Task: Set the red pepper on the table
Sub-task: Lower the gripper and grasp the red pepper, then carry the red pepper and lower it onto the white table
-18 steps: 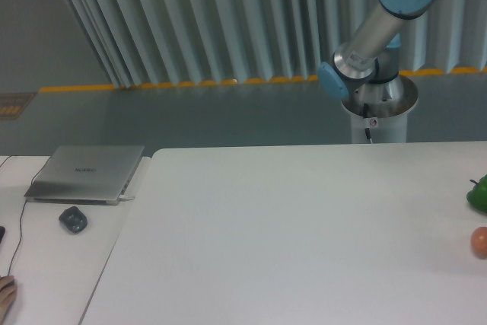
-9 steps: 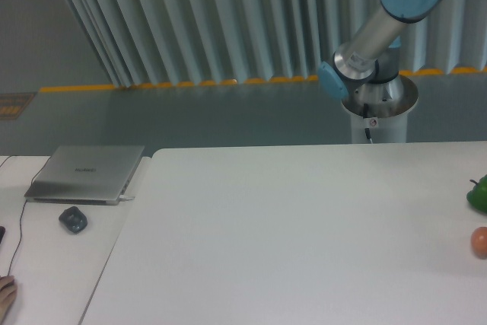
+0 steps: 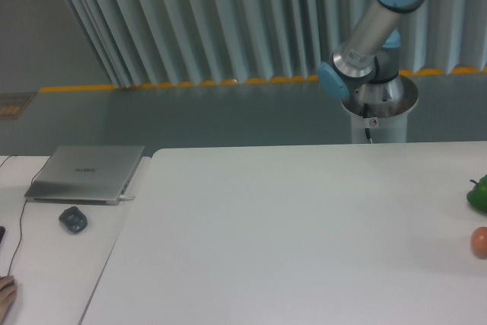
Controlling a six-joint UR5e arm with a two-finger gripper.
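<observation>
— Left to right, what's on view?

— Side desk [image 3: 46, 264]: shut laptop [image 3: 85, 173], mouse [image 3: 73, 220], fingertips of somebody's hand [image 3: 6, 294] at the bottom corner. Main counter [image 3: 289, 234]: white top, bare through the middle. Far right edge: green vegetable [image 3: 479, 195], and just below it an orange-pink round fruit [image 3: 479, 242], both cut by the frame.

— And the arm?

— Arm [image 3: 373, 28]: only base, shoulder and one blue elbow joint show. That elbow has swung a little leftward and upward over the last second; nothing on the counter has shifted.

— Claw?

— Out of frame entirely. It has closed; whether it's carrying something, I can't tell. So I can't place anything relative to it either.

— The red pepper?

— Not visible anywhere. It isn't on the counter, so I'd judge the placing not yet done; the arm's motion suggests it's working somewhere off to the upper right.
</observation>
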